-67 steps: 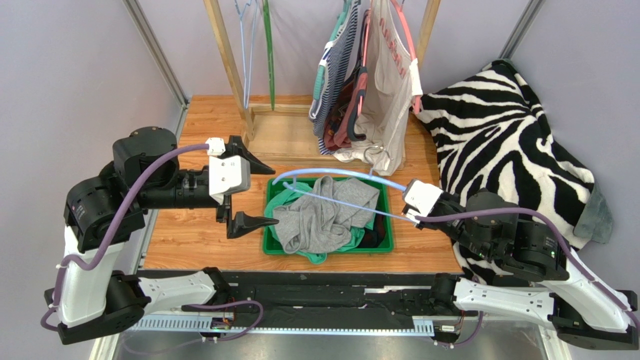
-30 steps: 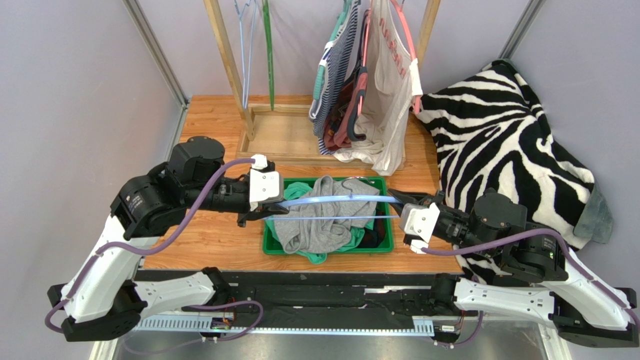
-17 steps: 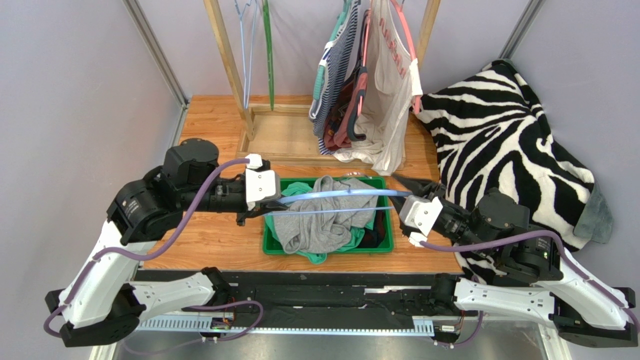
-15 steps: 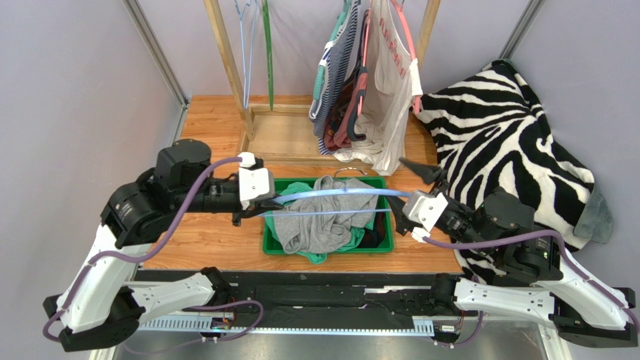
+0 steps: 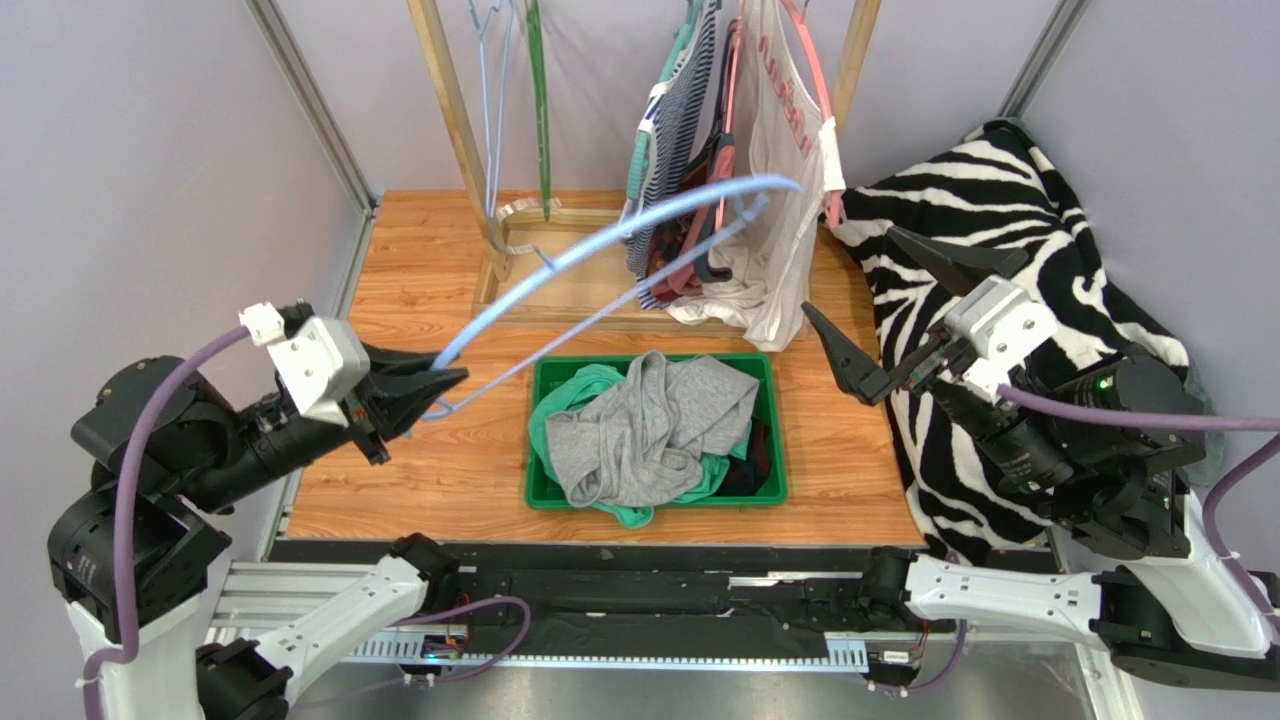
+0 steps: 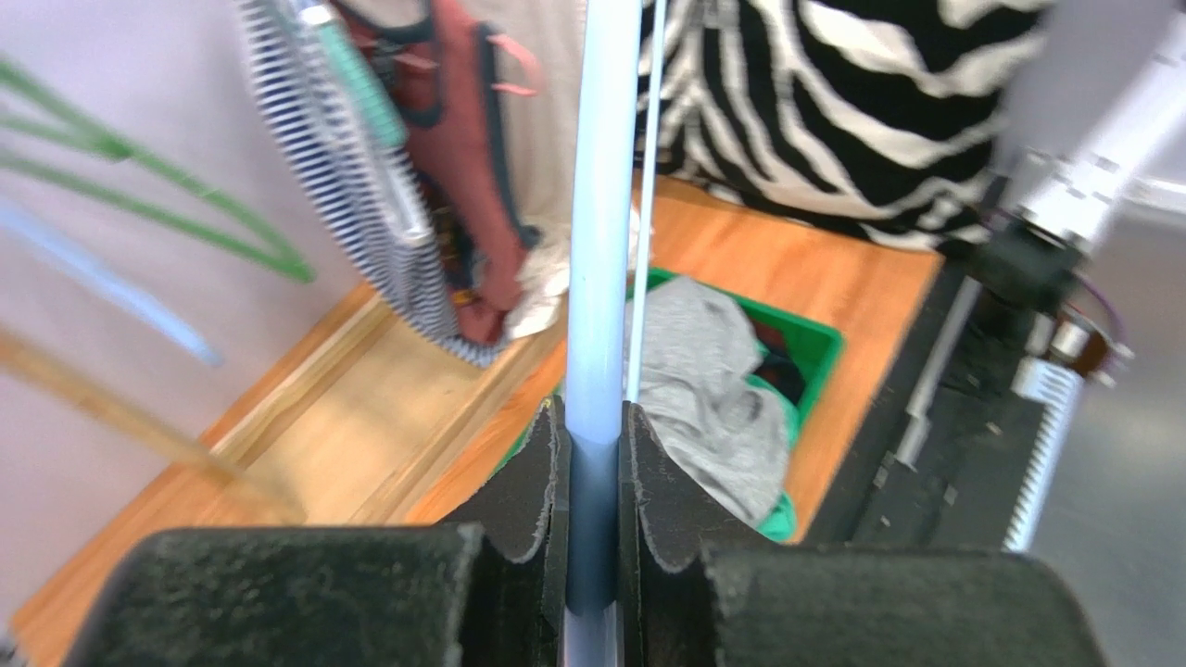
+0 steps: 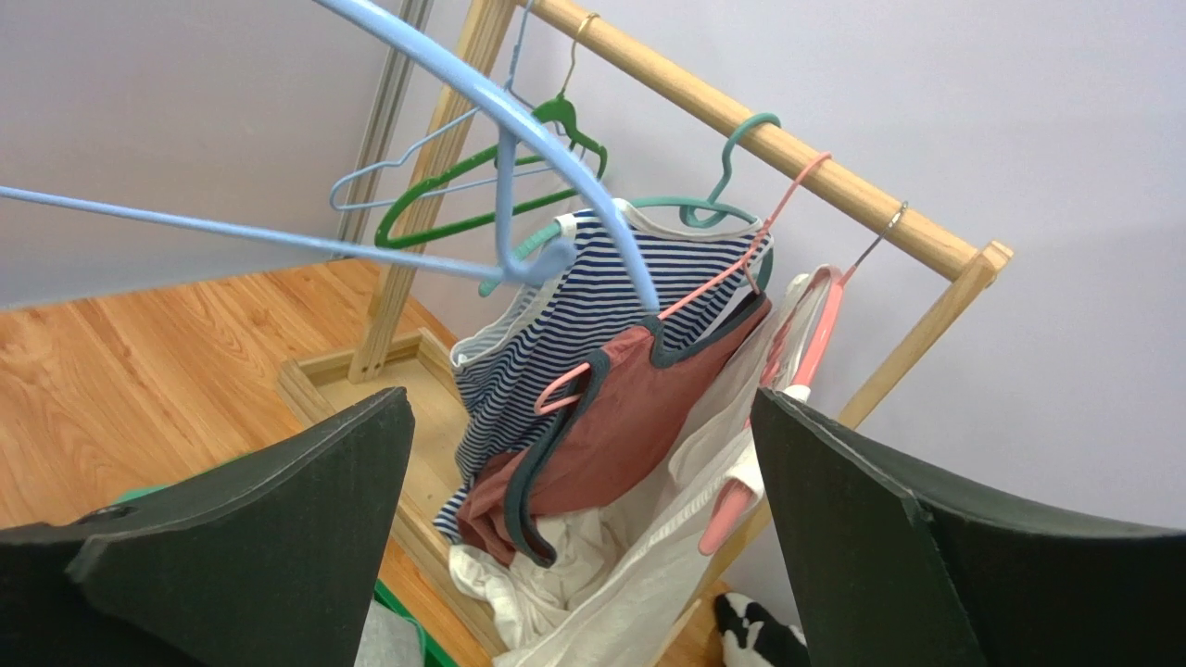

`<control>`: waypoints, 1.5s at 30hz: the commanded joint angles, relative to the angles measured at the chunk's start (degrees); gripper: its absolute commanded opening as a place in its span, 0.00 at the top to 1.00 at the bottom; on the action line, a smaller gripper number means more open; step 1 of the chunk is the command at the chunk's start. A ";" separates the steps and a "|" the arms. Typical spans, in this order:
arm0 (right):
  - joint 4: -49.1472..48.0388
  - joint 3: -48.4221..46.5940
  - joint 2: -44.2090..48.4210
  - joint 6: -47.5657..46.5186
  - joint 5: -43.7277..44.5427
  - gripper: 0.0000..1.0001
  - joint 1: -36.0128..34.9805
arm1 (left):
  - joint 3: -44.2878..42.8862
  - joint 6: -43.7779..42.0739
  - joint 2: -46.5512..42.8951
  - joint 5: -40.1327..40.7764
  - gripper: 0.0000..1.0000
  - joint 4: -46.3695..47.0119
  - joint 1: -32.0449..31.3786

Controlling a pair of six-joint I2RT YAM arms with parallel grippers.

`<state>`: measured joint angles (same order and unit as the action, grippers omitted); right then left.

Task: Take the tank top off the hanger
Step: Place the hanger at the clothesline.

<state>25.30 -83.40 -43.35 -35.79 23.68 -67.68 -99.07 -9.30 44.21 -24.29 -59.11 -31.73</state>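
At far left, left gripper [image 5: 409,390] clamped tight on one end of the bare light-blue hanger [image 5: 631,225], hanger angled up and rightward, grey tank top [image 5: 646,428] heaped in the green bin [image 5: 778,465] at centre, right gripper [image 5: 851,270] spread wide, empty, beside the zebra blanket [image 5: 1022,240].

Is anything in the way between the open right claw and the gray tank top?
Nothing visible does. The right gripper hangs open by the green bin's far right corner; the gray tank top lies uncovered inside. The blue hanger, in the left gripper, is off to the left.
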 commanded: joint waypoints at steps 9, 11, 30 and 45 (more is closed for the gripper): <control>2.12 0.07 -2.79 11.79 7.96 0.00 0.09 | -10.78 19.14 10.98 26.05 1.00 11.91 3.42; 2.12 1.30 -2.44 12.23 8.05 0.00 0.09 | -12.02 20.98 13.62 25.00 1.00 11.74 3.42; 1.95 5.52 0.46 15.22 8.66 0.00 0.09 | -1.66 18.71 20.13 35.27 1.00 13.76 3.78; 3.35 3.51 -2.87 16.54 12.61 0.00 0.09 | 1.25 17.03 17.41 45.48 1.00 12.27 5.36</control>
<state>28.64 -76.90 -43.94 -20.73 33.12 -67.68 -95.92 7.68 64.77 18.33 -50.50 -27.11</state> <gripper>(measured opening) 0.998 0.143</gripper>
